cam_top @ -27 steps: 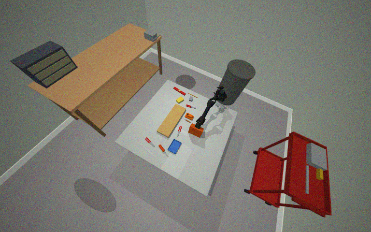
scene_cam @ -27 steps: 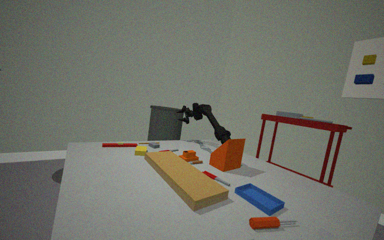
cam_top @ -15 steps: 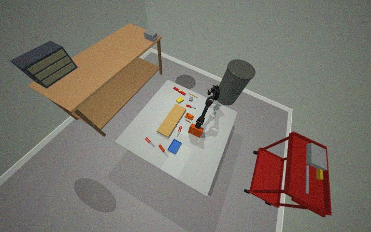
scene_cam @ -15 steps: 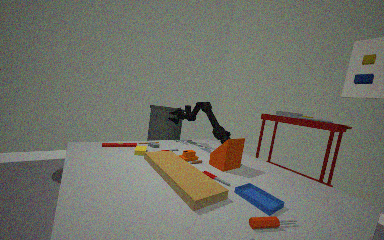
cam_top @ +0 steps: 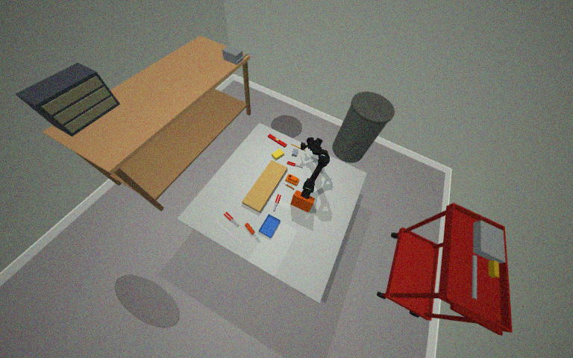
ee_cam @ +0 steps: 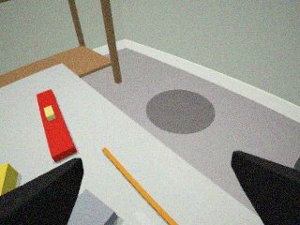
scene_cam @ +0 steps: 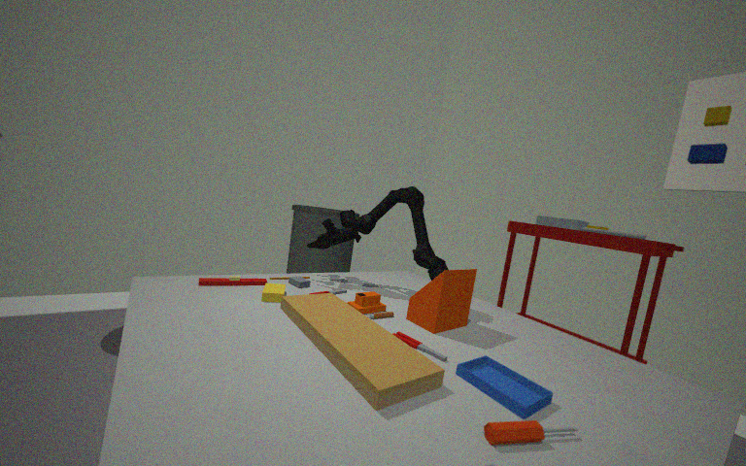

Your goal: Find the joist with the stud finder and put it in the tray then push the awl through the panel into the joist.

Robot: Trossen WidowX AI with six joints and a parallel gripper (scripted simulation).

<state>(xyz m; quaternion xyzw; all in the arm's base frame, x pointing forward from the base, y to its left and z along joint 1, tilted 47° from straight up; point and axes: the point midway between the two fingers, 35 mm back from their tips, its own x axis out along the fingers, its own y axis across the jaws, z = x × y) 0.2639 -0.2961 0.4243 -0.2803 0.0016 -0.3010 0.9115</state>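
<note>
The floor panel, a tan board (cam_top: 265, 186) (scene_cam: 356, 341), lies mid-table; no joist shows. The orange stud finder (cam_top: 292, 179) (scene_cam: 367, 302) sits beside it, on the arm's side. What looks like the awl (cam_top: 289, 186) (scene_cam: 384, 315), brown-handled, lies close to the stud finder. The blue tray (cam_top: 269, 226) (scene_cam: 503, 384) is empty, off the panel's near end. My gripper (cam_top: 306, 142) (scene_cam: 319, 234) (ee_cam: 159, 163) is open and empty, raised above the table's far part, away from both tools.
A red level (cam_top: 276, 139) (scene_cam: 214, 282) (ee_cam: 58, 136), yellow block (cam_top: 277, 154) (scene_cam: 274, 292), grey block (cam_top: 295, 152) (scene_cam: 299, 282) (ee_cam: 91, 208) and orange stick (ee_cam: 136, 185) lie at the far end. Red-handled tools lie around the panel. An orange block (cam_top: 302, 201) (scene_cam: 440, 305) stands by the arm's base.
</note>
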